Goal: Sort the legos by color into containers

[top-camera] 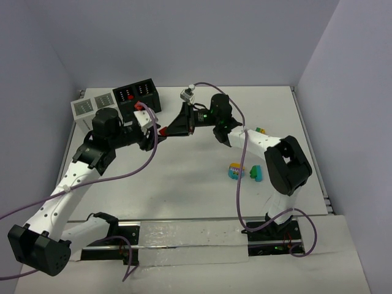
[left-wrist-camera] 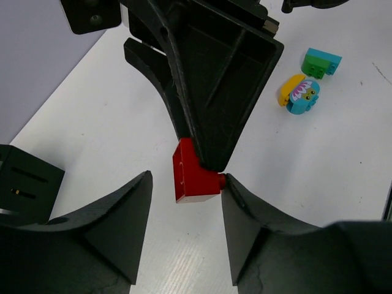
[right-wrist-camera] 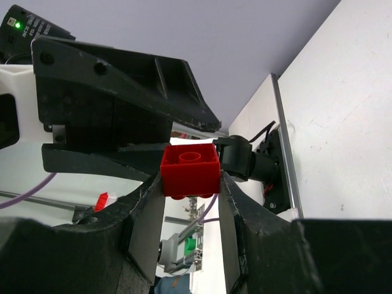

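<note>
- The table (top-camera: 184,196) is seen whole only in the top view. Both wrist views cut it off.
- The black container (top-camera: 139,97) and the white container (top-camera: 92,108) stand side by side at the upper left of the top view. In the left wrist view only a dark corner appears at the left edge, and I cannot tell which thing it is.
- The right gripper (right-wrist-camera: 190,181) is closed on the red lego (right-wrist-camera: 190,169), one finger on each side of it. This is clear only in its own wrist view.
- The left gripper (left-wrist-camera: 187,177) is about half open. One of its fingertips (left-wrist-camera: 228,182) touches the red lego, the other is apart from it.
- In the top view the two grippers meet at the centre, and there the red lego is a tiny spot, mostly hidden.
- The cyan-and-yellow piece (left-wrist-camera: 300,95) and a green-and-teal lego (left-wrist-camera: 320,63) lie on the table at the upper right of the left wrist view, close together.
- A small yellow-green lego (top-camera: 261,130) shows only in the top view, partly hidden by the right arm.
</note>
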Tool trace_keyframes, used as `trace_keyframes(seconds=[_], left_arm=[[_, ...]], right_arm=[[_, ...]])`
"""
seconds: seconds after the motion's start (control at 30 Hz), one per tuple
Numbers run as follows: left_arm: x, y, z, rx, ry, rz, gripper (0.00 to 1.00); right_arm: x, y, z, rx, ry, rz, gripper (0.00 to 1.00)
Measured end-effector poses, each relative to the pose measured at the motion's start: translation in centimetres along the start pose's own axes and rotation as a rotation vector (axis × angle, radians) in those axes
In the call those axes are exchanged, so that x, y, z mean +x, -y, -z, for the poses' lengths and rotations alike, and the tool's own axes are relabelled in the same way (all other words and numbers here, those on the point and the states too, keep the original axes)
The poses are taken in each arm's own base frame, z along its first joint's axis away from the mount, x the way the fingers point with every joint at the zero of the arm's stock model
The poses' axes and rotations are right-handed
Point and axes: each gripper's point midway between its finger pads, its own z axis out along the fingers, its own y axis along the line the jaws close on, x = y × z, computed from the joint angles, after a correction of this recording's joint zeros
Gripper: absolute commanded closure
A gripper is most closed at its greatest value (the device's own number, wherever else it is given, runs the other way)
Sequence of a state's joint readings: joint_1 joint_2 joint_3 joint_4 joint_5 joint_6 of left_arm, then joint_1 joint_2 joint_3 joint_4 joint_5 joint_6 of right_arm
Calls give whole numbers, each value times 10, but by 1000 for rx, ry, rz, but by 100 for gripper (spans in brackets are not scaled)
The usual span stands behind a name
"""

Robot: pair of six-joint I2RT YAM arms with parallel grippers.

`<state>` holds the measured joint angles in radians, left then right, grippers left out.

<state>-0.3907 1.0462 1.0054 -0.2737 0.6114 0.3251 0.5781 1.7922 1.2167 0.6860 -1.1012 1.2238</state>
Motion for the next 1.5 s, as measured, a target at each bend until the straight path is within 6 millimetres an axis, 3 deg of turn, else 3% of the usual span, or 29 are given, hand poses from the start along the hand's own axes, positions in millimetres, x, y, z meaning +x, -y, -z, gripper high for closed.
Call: trace_keyframes(seconds=[0.2, 0.23, 0.27, 0.3, 0.33, 0.47, 0.5, 0.53, 0.63, 0.7, 0.8, 0.9, 1.0, 1.13, 1.27, 1.5], left_arm=[[3, 2, -2, 9, -11, -6, 71], [3, 3, -2, 11, -11, -13, 80], [3, 3, -2, 12, -12, -17, 94], [3, 2, -2, 11, -12, -18, 99], [3, 2, -2, 10, -12, -17, 100], [4, -2, -2, -14, -18, -2, 100], [4, -4, -2, -27, -20, 5, 100], [5, -7, -1, -40, -24, 20, 100], [8, -17, 4, -83, -41, 82, 100], [9, -28, 9, -120, -58, 134, 100], [16, -60, 18, -217, -100, 236, 100], [30, -121, 29, -366, -162, 370, 100], [51, -198, 34, -509, -228, 525, 100], [92, -277, 30, -633, -283, 661, 100], [137, -304, 24, -700, -365, 749, 100], [140, -337, 10, -751, -359, 736, 100]], right_arm=[[-3, 6, -2, 7, 16, -27, 99], [-3, 6, -2, 8, 18, -32, 94], [-4, 6, -2, 9, 19, -35, 81], [-4, 6, -2, 9, 18, -37, 70], [-4, 6, -2, 9, 18, -39, 62], [-1, 7, -1, 4, -6, -44, 13], [0, 8, 0, 1, -16, -41, 6], [1, 10, 1, 1, -25, -42, 0], [-4, 16, 10, 13, -18, -37, 0], [-25, 29, 28, 60, 41, -23, 0], [-65, 55, 73, 182, 176, -1, 0], [-97, 74, 126, 328, 304, 48, 0], [-107, 78, 163, 445, 371, 118, 0], [-104, 72, 185, 593, 379, 261, 0], [-94, 68, 202, 734, 354, 384, 0], [-81, 61, 232, 933, 336, 554, 0]])
